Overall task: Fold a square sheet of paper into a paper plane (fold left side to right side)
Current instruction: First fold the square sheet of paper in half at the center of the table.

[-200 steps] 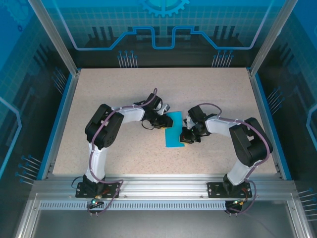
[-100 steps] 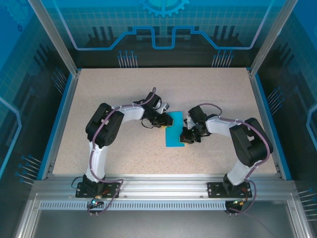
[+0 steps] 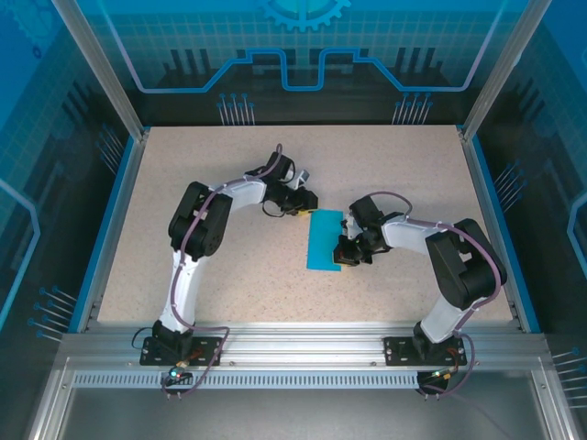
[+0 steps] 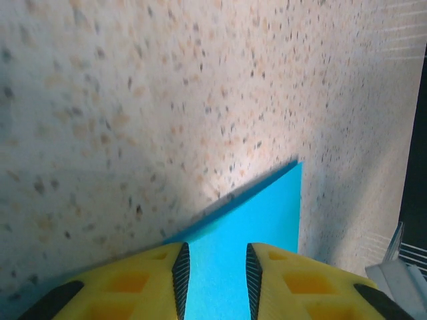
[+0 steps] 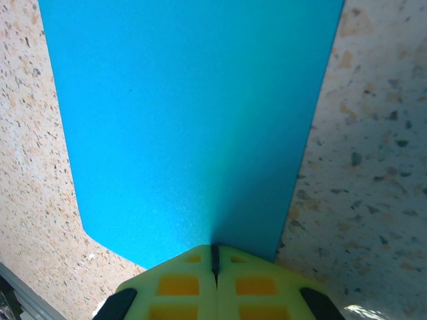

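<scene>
The square sheet of paper is teal-blue and lies mid-table as a narrow upright rectangle, apparently folded in half. My left gripper hovers just off its far left corner. In the left wrist view that gripper is open, with the paper lying on the table beyond the gap between its yellow fingers. My right gripper sits at the sheet's right edge, near the lower end. Seen from the right wrist, this gripper is shut, its tips pressing down on the paper just in from its near edge.
The speckled beige tabletop has free room all round the sheet. A blue rim and aluminium frame posts bound the table. The metal rail with both arm bases runs along the near edge.
My left gripper has drawn back up and to the left, off the sheet's far left corner, leaving the sheet's top edge uncovered. The right gripper has stayed put.
</scene>
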You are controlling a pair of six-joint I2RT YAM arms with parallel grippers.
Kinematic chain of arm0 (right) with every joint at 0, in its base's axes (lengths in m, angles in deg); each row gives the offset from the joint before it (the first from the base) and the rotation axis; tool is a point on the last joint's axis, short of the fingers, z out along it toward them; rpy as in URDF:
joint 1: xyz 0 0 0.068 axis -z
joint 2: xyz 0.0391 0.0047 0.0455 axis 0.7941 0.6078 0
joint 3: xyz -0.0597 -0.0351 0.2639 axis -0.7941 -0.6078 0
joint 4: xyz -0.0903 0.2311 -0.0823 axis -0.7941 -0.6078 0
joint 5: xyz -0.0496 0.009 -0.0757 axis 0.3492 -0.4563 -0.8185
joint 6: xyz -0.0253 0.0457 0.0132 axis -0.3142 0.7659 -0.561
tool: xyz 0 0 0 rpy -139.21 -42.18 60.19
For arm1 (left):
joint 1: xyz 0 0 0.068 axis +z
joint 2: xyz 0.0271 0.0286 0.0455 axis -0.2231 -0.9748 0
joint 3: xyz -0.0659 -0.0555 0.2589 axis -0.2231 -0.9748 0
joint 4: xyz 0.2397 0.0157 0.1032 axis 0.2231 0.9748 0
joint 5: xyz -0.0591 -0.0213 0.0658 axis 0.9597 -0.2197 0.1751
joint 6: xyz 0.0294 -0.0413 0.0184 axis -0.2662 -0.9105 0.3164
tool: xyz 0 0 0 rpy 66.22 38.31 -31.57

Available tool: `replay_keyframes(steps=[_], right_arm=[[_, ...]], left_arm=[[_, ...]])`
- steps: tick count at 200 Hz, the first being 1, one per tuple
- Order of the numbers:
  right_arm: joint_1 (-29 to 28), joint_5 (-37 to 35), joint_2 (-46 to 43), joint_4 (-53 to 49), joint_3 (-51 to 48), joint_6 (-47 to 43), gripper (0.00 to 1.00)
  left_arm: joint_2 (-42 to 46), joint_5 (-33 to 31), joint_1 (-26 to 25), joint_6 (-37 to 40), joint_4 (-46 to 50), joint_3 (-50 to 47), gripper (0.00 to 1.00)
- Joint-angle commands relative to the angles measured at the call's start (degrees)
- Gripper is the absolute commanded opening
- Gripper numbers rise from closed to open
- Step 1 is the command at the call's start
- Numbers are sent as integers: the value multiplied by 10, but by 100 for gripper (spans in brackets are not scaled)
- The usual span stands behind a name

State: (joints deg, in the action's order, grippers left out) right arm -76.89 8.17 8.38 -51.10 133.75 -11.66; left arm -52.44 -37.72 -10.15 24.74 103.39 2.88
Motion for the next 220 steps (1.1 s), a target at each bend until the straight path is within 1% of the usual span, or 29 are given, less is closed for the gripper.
replay_keyframes(steps=[1,47,57,82,108,123,140,158,174,188,220], right_arm=[[8,-61,21,-81,-36,0,0],[9,-60,16,-73,-38,9,0],[8,-53,16,-64,-39,13,0],[7,-29,14,-32,-42,33,1],[6,-28,12,-23,-29,42,2],[6,-20,14,-6,-26,53,3],[5,8,18,31,-25,62,4],[5,32,15,66,-27,64,4],[5,28,-8,82,-28,60,6],[6,9,-39,84,-28,53,10],[10,-36,-114,82,-30,32,30]], left_arm=[[-37,-57,17,9,-2,30,32],[-41,-64,22,16,10,43,32],[-35,-63,25,17,11,41,35],[-1,-62,33,28,20,38,38],[49,-69,44,43,32,29,39],[84,-78,48,49,37,11,39],[123,-80,48,50,36,-19,40],[158,-60,47,35,21,-62,39],[177,-41,43,16,14,-99,39],[184,-22,33,0,3,-127,39],[170,-9,-6,-24,-9,-144,39]])
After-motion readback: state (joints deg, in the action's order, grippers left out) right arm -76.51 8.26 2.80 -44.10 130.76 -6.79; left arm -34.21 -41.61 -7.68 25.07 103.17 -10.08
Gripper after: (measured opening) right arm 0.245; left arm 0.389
